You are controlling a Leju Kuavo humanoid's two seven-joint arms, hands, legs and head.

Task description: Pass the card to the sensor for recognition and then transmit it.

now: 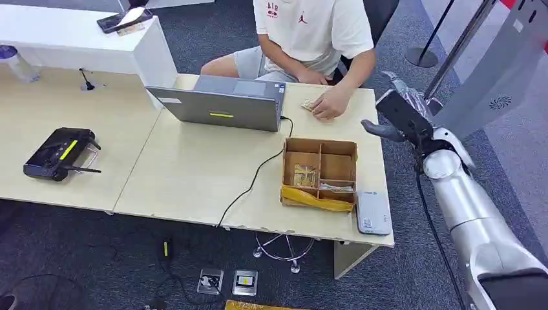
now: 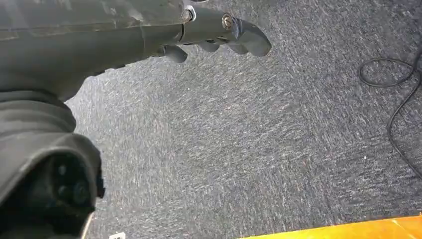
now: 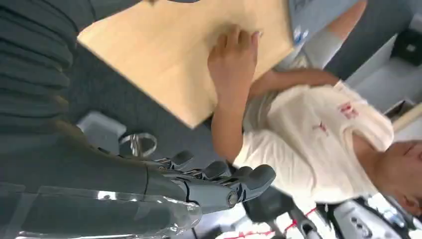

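The person (image 1: 310, 32) in the white tee with a red Jordan logo sits across the table (image 1: 194, 174), just past the raised right hand (image 1: 404, 119), which holds nothing, fingers stretched out. Their hand (image 1: 331, 102) covers the card (image 1: 307, 104), near the right hand. A laptop (image 1: 223, 103), a divided cardboard box (image 1: 320, 173) and a grey card reader (image 1: 373, 212) sit lower; its label's too small to read. The left hand (image 2: 219, 35) hangs over carpet, fingers stretched out, empty.
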